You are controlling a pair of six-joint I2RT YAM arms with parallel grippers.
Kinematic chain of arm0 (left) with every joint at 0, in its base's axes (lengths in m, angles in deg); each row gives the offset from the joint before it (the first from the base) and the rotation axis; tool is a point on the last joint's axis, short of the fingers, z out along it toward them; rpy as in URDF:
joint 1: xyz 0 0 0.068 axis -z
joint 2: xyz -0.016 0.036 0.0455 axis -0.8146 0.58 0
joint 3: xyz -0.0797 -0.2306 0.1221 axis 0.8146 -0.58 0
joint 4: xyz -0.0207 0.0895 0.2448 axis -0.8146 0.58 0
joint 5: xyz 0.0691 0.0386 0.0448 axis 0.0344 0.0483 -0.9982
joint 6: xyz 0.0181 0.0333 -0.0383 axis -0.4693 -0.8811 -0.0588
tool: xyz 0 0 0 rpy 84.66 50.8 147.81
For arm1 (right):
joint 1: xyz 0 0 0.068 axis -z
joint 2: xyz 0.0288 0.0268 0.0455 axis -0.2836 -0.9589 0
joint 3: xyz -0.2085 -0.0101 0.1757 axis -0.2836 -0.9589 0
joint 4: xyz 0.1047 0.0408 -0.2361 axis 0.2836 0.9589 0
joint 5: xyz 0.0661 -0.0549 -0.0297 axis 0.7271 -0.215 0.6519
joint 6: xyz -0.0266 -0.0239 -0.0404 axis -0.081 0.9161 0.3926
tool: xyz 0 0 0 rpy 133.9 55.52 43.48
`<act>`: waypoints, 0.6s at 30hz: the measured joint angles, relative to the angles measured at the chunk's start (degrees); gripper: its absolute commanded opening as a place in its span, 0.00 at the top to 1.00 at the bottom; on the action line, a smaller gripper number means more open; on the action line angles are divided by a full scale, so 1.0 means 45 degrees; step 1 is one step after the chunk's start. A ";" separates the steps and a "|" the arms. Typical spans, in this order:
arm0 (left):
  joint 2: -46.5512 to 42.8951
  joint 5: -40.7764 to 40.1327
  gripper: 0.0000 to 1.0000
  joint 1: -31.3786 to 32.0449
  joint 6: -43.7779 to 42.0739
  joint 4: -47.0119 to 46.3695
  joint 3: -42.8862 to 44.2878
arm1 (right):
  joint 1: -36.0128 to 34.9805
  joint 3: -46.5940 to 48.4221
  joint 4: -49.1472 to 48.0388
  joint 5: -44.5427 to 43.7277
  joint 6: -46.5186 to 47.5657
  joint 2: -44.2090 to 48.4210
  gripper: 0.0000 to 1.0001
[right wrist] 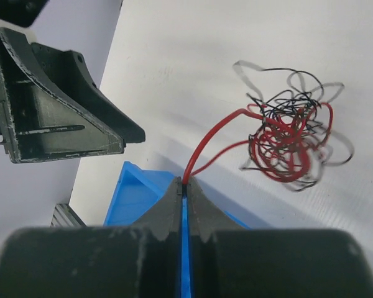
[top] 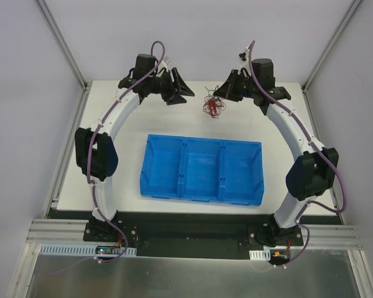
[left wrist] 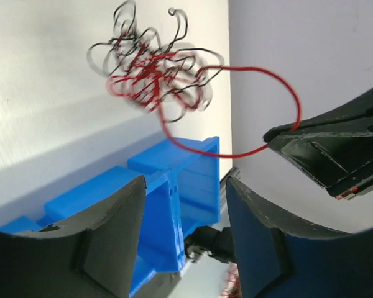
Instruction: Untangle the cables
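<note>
The cables form one small tangle of thin red and black wires over the far middle of the white table. My right gripper is shut on a red cable that loops out of the tangle. In the left wrist view that red loop runs from the tangle to the right gripper's tip. My left gripper is open with nothing between its fingers. It sits just left of the tangle. The tangle hangs clear of the table.
A blue tray with three compartments stands in the middle of the table, nearer than both grippers. White walls close in the left, right and far sides. Both arms arch over the table's sides.
</note>
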 measured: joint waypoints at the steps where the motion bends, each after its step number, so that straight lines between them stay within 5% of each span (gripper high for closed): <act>1: 0.0146 -0.0010 0.50 0.0058 -0.0340 0.0097 0.0466 | 0.0000 0.0146 0.0049 0.0039 -0.0005 0.0000 1.00; 12: 0.0801 0.0170 0.42 0.0860 -0.1370 -0.0675 0.1987 | 0.0039 0.1035 0.1010 0.0612 -0.0733 -0.0121 1.00; 18: 0.1836 0.0384 0.16 0.0957 -0.1282 -0.1443 0.1987 | 0.0097 0.1350 0.0481 0.1263 -0.2404 -0.0121 1.00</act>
